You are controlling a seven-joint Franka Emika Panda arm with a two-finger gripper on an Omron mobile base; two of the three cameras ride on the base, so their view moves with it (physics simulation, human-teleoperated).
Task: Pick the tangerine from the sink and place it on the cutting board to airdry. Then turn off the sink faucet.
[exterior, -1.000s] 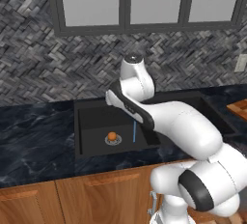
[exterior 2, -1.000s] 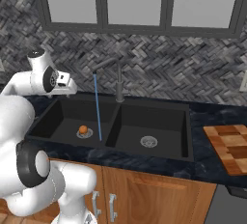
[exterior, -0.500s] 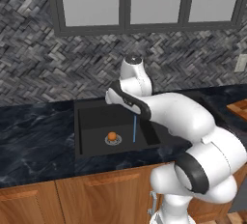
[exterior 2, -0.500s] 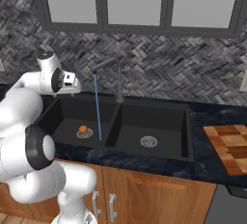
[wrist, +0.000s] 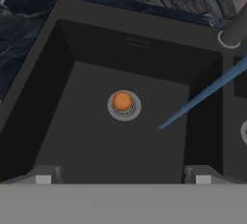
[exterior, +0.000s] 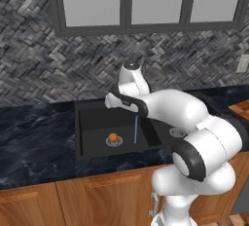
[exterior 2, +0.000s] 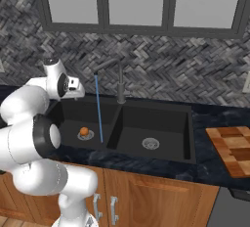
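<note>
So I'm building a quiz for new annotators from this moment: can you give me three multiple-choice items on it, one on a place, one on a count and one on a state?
1. Where does the tangerine lie?
A. On the cutting board
B. On the drain of the sink's left basin
C. On the counter beside the sink

2. How many basins has the sink?
A. One
B. Two
C. Three

3. What is the faucet doing?
A. Running, with a thin blue stream
B. Off, no water
C. Lying detached in a basin

Answers:
1. B: the hand view shows the orange fruit sitting on the round silver drain, and the right base view puts that drain in the left basin.
2. B: the right base view shows two basins with a divider between them.
3. A: a blue stream falls from the spout into the left basin.
</note>
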